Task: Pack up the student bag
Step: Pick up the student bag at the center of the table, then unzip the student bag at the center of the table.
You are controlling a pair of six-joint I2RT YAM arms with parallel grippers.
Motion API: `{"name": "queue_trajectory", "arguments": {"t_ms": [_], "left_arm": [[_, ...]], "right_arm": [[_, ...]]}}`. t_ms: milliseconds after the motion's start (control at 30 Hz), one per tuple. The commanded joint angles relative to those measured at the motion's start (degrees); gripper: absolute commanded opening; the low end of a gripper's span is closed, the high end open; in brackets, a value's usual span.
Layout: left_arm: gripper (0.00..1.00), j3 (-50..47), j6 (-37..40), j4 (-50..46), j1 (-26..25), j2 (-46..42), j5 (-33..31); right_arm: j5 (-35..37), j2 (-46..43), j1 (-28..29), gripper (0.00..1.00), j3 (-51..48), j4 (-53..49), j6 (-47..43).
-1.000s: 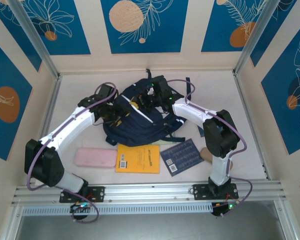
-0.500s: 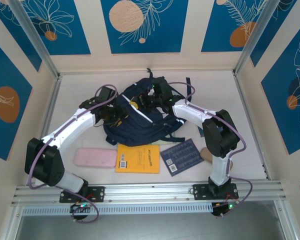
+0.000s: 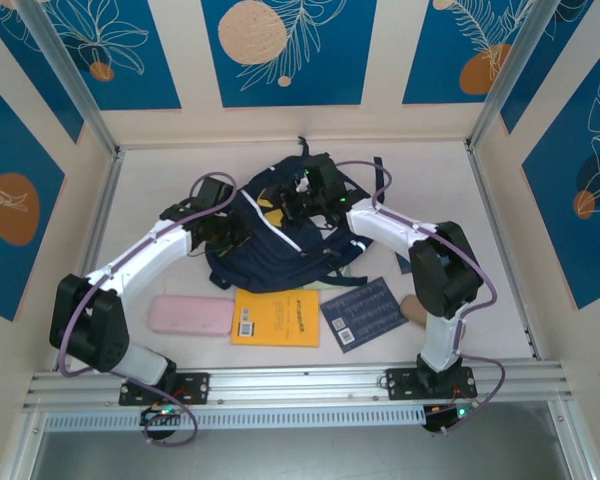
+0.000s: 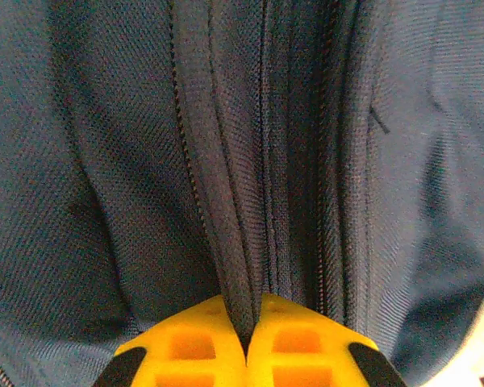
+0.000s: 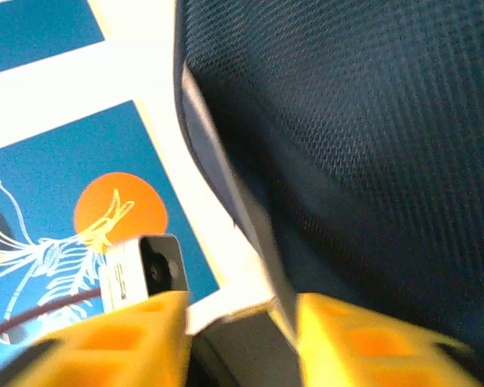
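Note:
The student bag (image 3: 280, 255), dark navy with thin white stripes, lies in the middle of the table with both arms reaching onto it. My left gripper (image 3: 242, 232) is at the bag's left side. In the left wrist view its yellow fingers (image 4: 194, 343) are shut, pinching a raised fold of navy fabric (image 4: 226, 242) beside a zipper seam. My right gripper (image 3: 285, 203) is at the bag's upper part. In the right wrist view it (image 5: 242, 310) stands open, its fingers apart on either side of a pale-edged strip of the bag (image 5: 371, 121).
In front of the bag lie a pink pencil case (image 3: 190, 316), an orange book (image 3: 275, 317) and a dark blue notebook (image 3: 365, 312). A tan object (image 3: 416, 309) sits by the right arm. Walls close in the table on three sides.
My left gripper has closed onto a fold of the bag's fabric. My right gripper has gone from shut to open. Both arms have barely shifted.

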Motion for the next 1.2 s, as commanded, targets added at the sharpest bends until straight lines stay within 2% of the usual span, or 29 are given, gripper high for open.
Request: {"name": "queue_trajectory", "arguments": {"t_ms": [0,67,200,367,467,600,833,933,1167], "left_arm": [[0.00,-0.30,0.57,3.12,2.19,-5.38,-3.16],[0.00,0.55,0.24,3.41,2.94,-6.64,-2.48],[0.00,4.68,-1.18,2.19,3.85,-6.59,0.95],[0.00,8.19,-4.26,2.92,4.12,-6.61,4.77],[0.00,9.63,-6.21,4.21,4.40,-6.62,7.28],[0.00,10.89,-8.67,5.86,4.71,-6.65,9.50],[0.00,12.32,-10.92,6.60,4.83,-5.57,11.73],[0.00,12.59,-11.73,6.77,4.79,-5.40,12.38],[0.00,12.16,-12.94,7.13,4.82,-6.03,13.31]], "right_arm": [[6.42,-8.08,0.02,0.59,3.46,-16.36,-17.60],[12.65,-11.57,-0.06,0.60,1.21,-20.57,-25.67],[21.55,-21.79,-1.03,0.58,-10.75,-17.53,-36.94],[26.67,-35.87,0.78,0.43,-30.70,-3.38,-51.66],[27.29,-41.31,1.96,0.33,-40.74,3.49,-55.55],[25.81,-41.65,2.63,0.29,-46.01,4.76,-55.67],[28.25,-39.57,2.75,0.27,-51.19,9.04,-57.56],[26.39,-38.57,3.22,0.31,-53.67,15.19,-59.06],[29.15,-33.70,3.74,0.32,-56.98,26.93,-61.00]]}}
